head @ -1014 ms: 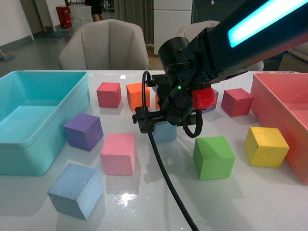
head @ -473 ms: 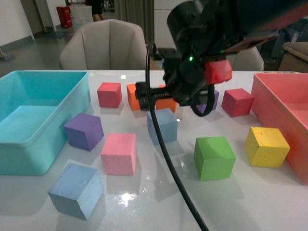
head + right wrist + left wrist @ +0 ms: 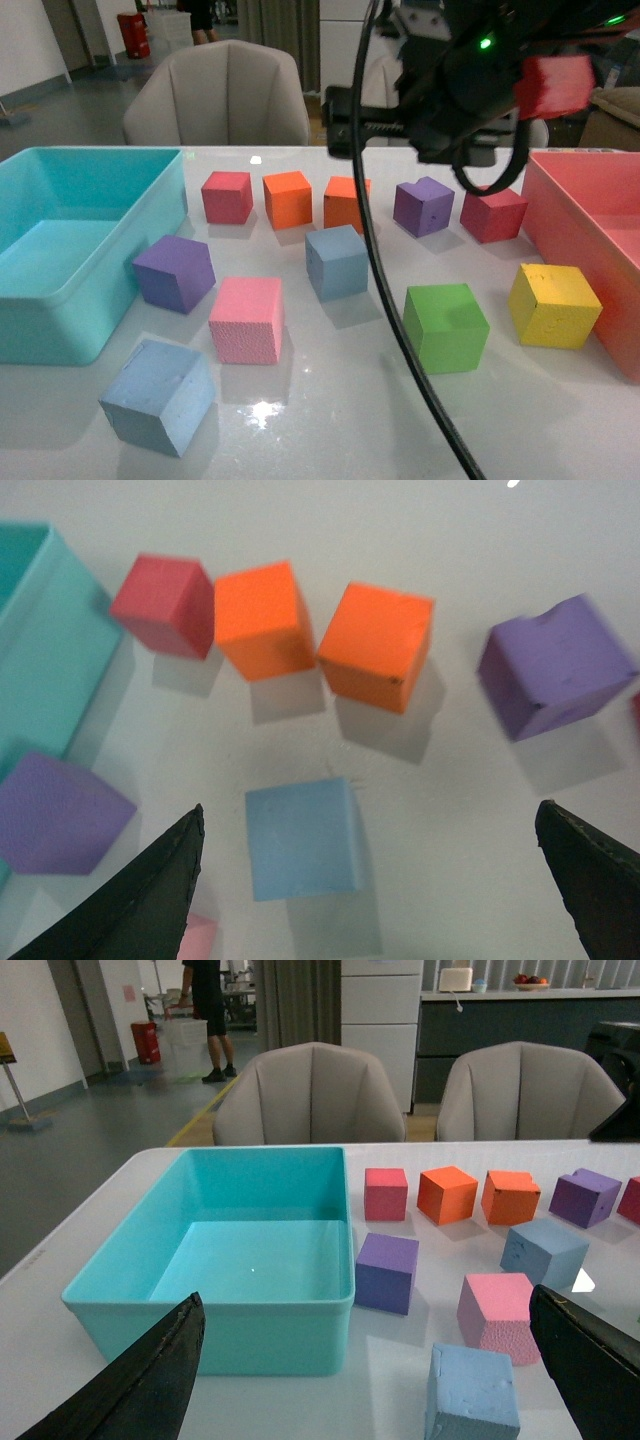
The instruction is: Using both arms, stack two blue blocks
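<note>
The right fingers (image 3: pixel 150 890) are spread wide and empty, hanging high above the tabletop (image 3: pixel 330 400). The middle blue block (image 3: pixel 303 837) lies straight below them, between the two tips, with its faces turned only slightly from their closing line. The left fingers (image 3: pixel 150 1380) are likewise released and empty. The near blue block (image 3: pixel 472 1408) rests on the tabletop well below and ahead of them, within their span but off-centre. Being cubes, neither has a long axis. I judge that each arm has its own block nearest: the right must descend, the left reach forward and down.

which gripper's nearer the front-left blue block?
Left. The left gripper is open high above the table, back from the front-left blue block; the right gripper hangs open, raised above the other blue block farther back.
</note>
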